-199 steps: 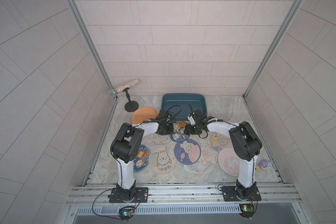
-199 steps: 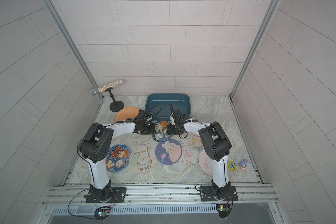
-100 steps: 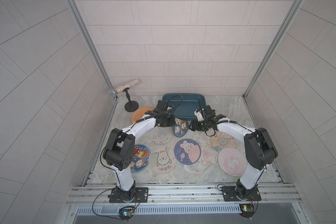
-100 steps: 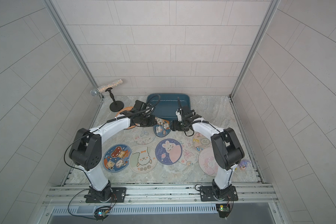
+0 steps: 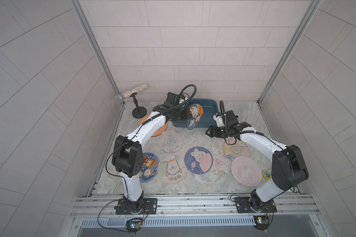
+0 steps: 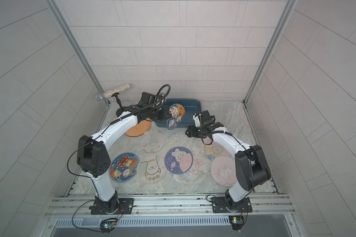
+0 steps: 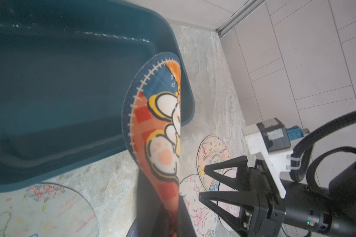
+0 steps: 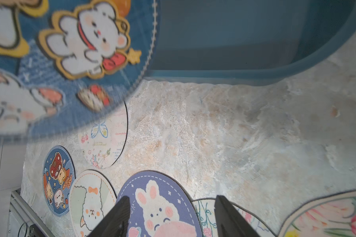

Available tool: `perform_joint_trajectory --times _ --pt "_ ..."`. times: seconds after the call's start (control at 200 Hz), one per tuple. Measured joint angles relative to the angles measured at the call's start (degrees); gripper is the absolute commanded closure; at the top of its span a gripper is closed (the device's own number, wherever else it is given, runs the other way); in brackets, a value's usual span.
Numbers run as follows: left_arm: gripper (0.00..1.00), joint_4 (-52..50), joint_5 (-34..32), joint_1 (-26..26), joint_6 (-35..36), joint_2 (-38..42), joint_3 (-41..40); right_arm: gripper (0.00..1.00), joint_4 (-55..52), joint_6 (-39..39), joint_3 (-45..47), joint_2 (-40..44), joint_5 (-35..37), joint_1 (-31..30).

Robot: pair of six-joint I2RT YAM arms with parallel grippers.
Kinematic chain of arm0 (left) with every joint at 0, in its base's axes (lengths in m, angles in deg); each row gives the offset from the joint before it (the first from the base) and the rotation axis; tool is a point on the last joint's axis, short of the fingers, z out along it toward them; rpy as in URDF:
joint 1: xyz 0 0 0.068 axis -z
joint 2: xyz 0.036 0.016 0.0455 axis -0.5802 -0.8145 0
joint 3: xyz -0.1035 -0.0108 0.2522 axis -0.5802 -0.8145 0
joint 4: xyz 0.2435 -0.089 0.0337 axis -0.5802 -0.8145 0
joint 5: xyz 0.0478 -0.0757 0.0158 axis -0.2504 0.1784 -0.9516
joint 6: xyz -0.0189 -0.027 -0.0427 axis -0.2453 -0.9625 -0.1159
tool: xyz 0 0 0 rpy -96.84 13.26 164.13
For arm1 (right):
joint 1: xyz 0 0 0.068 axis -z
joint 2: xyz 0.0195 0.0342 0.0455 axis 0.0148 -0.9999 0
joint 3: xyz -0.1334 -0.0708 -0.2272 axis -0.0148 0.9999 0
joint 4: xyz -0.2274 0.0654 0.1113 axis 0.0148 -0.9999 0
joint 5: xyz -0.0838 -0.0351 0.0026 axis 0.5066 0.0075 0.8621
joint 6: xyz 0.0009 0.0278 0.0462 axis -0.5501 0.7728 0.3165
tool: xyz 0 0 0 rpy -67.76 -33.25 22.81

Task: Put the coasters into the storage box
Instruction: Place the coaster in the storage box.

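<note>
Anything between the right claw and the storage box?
Only bare marble table. The right wrist view shows it between the open right claw and the storage box rim. The lifted coaster hangs off to one side.

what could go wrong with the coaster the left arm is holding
1. The left gripper pinches the cartoon coaster by one edge. It stands nearly on edge across the near rim of the storage box. Released now, it may slide down outside or lean on the wall rather than lie flat.
2. The mat looks floppy, so lowering it may catch the rim and fold it.
3. The open right gripper hovers close; swinging toward it could clip it.
</note>
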Motion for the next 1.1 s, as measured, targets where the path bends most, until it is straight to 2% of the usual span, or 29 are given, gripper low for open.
perform_joint_trajectory --times 0.175,0.365,0.645,0.931,0.956,0.981,1.041,1.101 --pt "1.0 2.62 -0.2 -0.02 -0.22 -5.01 4.9 0.31 -0.79 0.0 1.42 2.99 -0.33 2.01" --pt "1.0 5.6 0.55 -0.02 -1.55 -15.1 14.05 0.3 -1.75 -0.02 2.01 5.18 -0.7 4.46" --pt "1.0 11.58 0.74 -0.9 -5.53 -25.68 19.91 0.3 -2.95 -0.33 2.49 6.08 -1.09 7.06" --pt "1.0 7.45 -5.25 -3.5 -2.56 -29.68 22.77 0.3 -3.67 -0.57 2.49 6.03 -1.22 7.5" --pt "0.98 6.69 -5.99 -3.69 -2.08 -29.68 22.95 0.3 -3.72 -0.61 2.49 6.03 -1.25 7.5" --pt "0.9 6.14 -6.64 -3.87 -1.57 -29.7 23.06 0.29 -3.74 -0.63 2.49 6.03 -1.25 7.48" --pt "0.61 4.76 -8.48 -4.24 -0.2 -29.75 23.32 0.3 -3.8 -0.66 2.49 6.03 -1.27 7.48" --pt "0.39 3.41 -10.23 -4.72 0.92 -29.75 23.34 0.29 -3.8 -0.68 2.49 6.03 -1.27 7.5"
